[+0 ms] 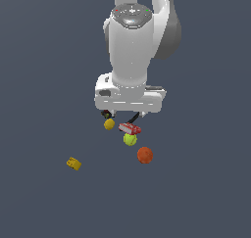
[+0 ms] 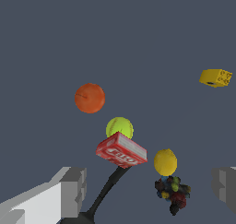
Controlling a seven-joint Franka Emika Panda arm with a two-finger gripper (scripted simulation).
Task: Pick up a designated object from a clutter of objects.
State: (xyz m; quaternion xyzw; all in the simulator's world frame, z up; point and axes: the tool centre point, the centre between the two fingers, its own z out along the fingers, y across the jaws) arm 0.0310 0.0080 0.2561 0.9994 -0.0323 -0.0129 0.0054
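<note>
The orange-red ball (image 1: 144,154) (image 2: 90,98) lies by itself on the dark floor, just beyond the yellow-green tennis ball (image 1: 130,139) (image 2: 120,127). My gripper (image 1: 125,113) (image 2: 147,191) hangs above the clutter, open and empty, its grey fingers (image 2: 69,191) wide apart. It is over the red-white flat piece (image 1: 130,129) (image 2: 121,150), the yellow ball (image 1: 109,124) (image 2: 165,162) and the small dark toy (image 2: 173,191), not over the orange-red ball. A black spatula handle (image 2: 106,191) runs under the red-white piece.
A yellow block (image 1: 74,163) (image 2: 215,77) sits alone toward the exterior view's left, well away from the other items. The arm's white body (image 1: 128,51) hides the floor behind the clutter in the exterior view.
</note>
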